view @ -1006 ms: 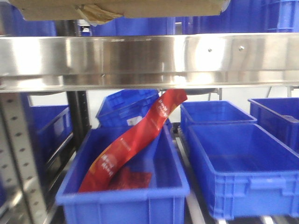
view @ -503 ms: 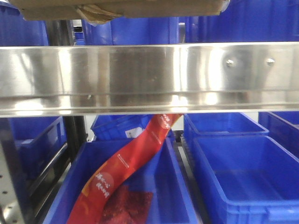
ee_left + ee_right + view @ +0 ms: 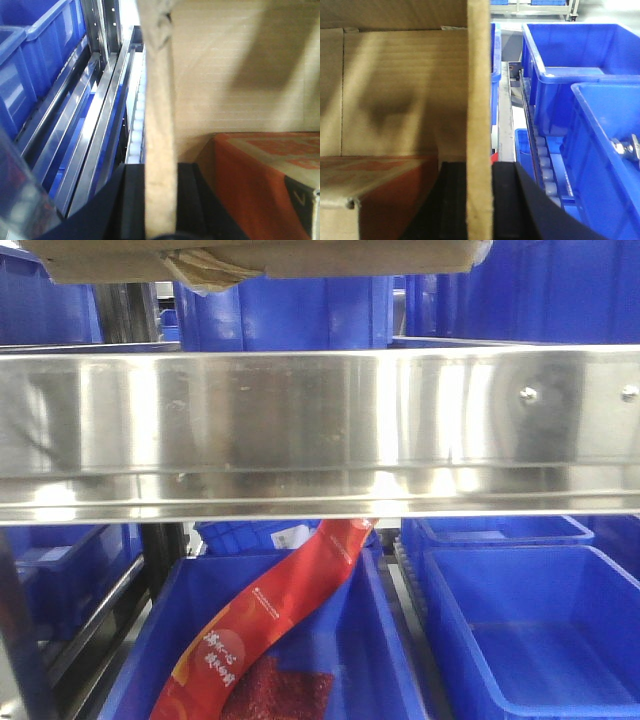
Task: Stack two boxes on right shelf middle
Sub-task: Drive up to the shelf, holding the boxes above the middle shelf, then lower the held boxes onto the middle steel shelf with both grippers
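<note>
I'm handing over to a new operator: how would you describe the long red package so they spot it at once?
Start at the broad steel shelf rail across the front view. Below it, left of centre, sits a blue bin. The red package leans diagonally out of that bin, its top end reaching up to the rail; it is the only red, printed strip among plain blue bins.

blue plastic bins (image 3: 520, 630), red banner (image 3: 270, 625), roller track (image 3: 542, 165)
</note>
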`<state>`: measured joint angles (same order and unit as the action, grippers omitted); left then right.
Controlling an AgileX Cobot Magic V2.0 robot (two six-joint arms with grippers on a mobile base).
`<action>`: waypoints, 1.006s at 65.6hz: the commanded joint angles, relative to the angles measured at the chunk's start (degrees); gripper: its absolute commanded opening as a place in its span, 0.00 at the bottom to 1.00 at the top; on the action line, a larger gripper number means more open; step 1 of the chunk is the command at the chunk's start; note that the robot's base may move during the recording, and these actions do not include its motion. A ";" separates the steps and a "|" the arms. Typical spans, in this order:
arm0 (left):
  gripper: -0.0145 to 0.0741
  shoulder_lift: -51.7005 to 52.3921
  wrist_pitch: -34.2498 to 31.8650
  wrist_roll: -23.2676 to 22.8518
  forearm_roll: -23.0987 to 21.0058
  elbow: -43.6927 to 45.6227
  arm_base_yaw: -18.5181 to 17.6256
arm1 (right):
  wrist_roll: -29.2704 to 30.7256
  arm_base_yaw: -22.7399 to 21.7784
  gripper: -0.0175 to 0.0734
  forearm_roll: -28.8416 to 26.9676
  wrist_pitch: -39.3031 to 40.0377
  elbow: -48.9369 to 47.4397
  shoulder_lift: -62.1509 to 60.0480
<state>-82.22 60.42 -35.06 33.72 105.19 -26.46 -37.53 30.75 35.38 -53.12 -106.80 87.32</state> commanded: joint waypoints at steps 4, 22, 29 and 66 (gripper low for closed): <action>0.04 0.32 -1.57 -0.34 1.58 0.78 -0.09 | 0.01 -0.23 0.02 2.33 2.58 -0.67 -1.05; 0.04 0.32 -1.57 -0.34 1.58 0.78 -0.09 | 0.01 -0.23 0.02 2.33 2.58 -0.67 -1.05; 0.04 0.32 -1.57 -0.34 1.58 0.78 -0.09 | 0.01 -0.23 0.02 2.33 2.58 -0.67 -1.05; 0.04 -4.63 2.21 5.23 -4.16 0.65 0.06 | -2.18 -0.23 0.02 -6.46 -4.85 -0.67 3.03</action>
<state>-85.85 64.30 -30.63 30.13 105.19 -26.46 -39.03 30.64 29.76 -60.33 -106.80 89.67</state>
